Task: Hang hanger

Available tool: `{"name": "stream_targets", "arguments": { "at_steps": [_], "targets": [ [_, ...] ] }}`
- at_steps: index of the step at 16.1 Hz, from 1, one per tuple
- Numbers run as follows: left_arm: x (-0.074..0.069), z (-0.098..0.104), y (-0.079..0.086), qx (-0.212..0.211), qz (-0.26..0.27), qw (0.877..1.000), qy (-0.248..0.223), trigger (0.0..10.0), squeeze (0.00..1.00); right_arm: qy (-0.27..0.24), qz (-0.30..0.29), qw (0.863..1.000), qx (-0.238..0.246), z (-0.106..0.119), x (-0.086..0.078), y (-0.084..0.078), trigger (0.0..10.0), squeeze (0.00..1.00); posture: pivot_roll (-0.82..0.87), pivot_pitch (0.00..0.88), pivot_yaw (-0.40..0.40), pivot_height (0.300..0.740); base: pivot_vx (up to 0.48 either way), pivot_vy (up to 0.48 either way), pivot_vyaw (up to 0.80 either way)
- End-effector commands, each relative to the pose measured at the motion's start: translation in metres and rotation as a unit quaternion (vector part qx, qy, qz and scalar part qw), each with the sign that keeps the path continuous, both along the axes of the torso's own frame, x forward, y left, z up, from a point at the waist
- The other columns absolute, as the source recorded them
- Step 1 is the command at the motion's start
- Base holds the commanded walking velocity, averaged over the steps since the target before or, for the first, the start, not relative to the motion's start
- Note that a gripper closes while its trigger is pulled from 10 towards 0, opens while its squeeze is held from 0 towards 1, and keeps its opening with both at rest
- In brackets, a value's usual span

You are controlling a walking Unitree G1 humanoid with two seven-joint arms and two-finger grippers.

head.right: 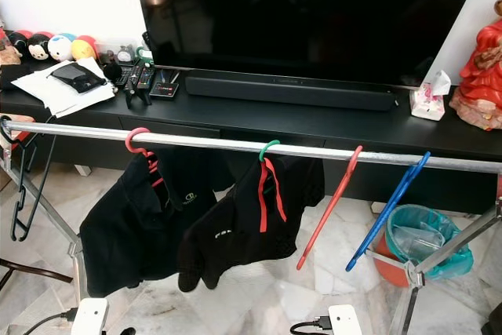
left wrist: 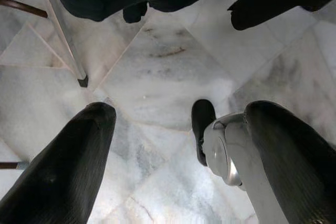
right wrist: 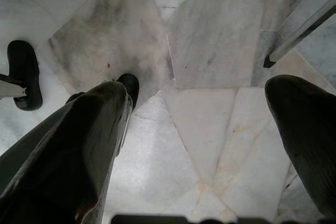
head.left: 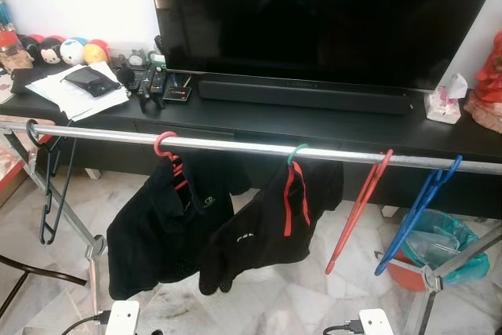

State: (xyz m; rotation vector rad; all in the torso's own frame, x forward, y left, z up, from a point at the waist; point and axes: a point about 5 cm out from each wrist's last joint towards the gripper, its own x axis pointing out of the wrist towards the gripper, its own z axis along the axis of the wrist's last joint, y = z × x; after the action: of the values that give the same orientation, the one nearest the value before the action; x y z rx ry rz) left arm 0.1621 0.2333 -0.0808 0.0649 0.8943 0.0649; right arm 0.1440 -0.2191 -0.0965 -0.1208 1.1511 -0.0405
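Note:
A silver rail [head.left: 235, 146] runs across in front of me at waist height. From left to right it carries an empty black hanger [head.left: 49, 186], a pink hanger [head.left: 165, 143] with a black shirt [head.left: 157, 233], a green-hooked hanger [head.left: 296, 152] with a black and red garment [head.left: 271, 225], an empty red hanger [head.left: 359, 211] and an empty blue hanger [head.left: 416, 213]. Both arms hang low, pointing at the marble floor. My left gripper [left wrist: 178, 114] is open and holds nothing. My right gripper [right wrist: 199, 90] is open and holds nothing too.
Behind the rail a black console [head.left: 314, 119] holds a large TV [head.left: 329, 13], a soundbar, remotes, papers [head.left: 78, 88], plush toys and a tissue pack [head.left: 443, 103]. An orange bin with a teal bag [head.left: 439, 249] stands at the right. The rack's slanted legs [head.left: 74, 225] reach the floor.

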Motion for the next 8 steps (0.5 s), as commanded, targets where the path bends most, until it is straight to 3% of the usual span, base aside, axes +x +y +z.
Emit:
{"name": "stream_targets", "arguments": {
  "at_steps": [1, 8],
  "targets": [
    [-0.0044, -0.0021, -0.0011, -0.002, -0.001, 1.000, 0.004, 10.0, 0.00, 0.000, -0.008, 1.000, -0.001, -0.0002, -0.0014, -0.0017, 10.0, 0.00, 0.07, 0.000, -0.024, 0.732, 0.000, 0.000, 0.00],
    [-0.0037, -0.0032, -0.0055, 0.011, -0.034, 0.999, 0.015, 10.0, 0.00, -0.003, -0.004, 1.000, 0.000, -0.0002, -0.0018, -0.0019, 10.0, 0.00, 0.07, 0.000, -0.026, 0.732, 0.000, 0.000, 0.00]
  ]
}}
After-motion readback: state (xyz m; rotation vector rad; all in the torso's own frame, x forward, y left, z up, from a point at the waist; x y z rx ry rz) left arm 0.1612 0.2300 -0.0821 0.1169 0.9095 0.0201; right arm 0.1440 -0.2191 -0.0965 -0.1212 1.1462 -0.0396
